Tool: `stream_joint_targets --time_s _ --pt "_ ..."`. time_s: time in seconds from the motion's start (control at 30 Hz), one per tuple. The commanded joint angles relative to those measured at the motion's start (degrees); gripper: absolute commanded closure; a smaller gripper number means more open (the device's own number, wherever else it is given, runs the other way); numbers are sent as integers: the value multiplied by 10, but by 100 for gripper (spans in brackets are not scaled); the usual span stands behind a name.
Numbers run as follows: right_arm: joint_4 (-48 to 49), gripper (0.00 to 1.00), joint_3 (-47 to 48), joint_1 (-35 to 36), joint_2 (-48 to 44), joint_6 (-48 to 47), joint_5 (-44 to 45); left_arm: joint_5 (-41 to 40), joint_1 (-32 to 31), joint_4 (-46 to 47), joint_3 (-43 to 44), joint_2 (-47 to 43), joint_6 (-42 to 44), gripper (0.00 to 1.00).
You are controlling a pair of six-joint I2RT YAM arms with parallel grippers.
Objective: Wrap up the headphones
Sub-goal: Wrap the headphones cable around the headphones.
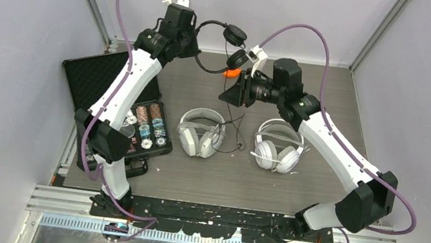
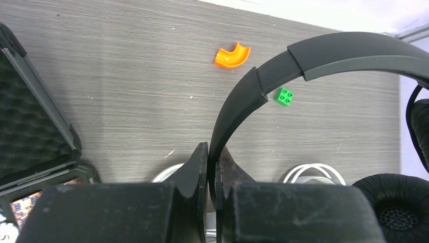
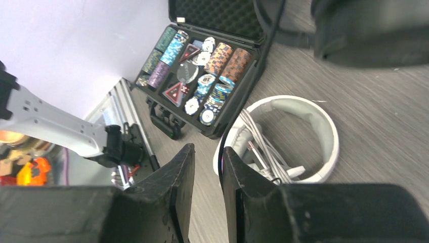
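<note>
Black headphones [image 2: 344, 53] held up over far side of table [image 1: 318, 185].
Left gripper [image 2: 212, 149] pinched tight on headband. Right gripper [image 3: 208, 152] slightly parted, black cable [image 3: 228, 129] running loose between its fingers. Poker chips [image 3: 202, 76]: markings unreadable.

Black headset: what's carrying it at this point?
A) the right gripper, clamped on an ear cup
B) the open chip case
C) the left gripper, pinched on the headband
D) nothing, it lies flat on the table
C: in the left wrist view the left gripper has its fingers shut on the headband of the black headset, and the top view shows it raised off the table.
</note>
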Motion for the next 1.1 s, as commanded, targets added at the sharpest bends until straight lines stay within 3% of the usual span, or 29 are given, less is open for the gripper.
stream_joint_targets --time_s 0.0,0.13,0.37,0.57,0.67,0.83,1.07 --pt "86 67 -51 3 -53 -64 47 43 7 85 -12 -45 -60 100" --pt "136 65 -94 3 -61 -75 62 61 9 101 -24 -60 -75 100" --pt "319 47 -178 4 -75 -52 114 70 9 103 -22 -75 -80 100" --pt "445 43 -225 4 -65 -45 143 80 9 97 -21 -84 -80 100" --pt "467 43 -217 5 -39 -31 114 91 9 97 -17 -85 -85 100" --pt "464 47 -217 6 -7 -38 147 108 9 91 1 -82 -88 100" --pt "336 41 -246 4 -106 -48 162 111 30 60 51 -58 -70 100"
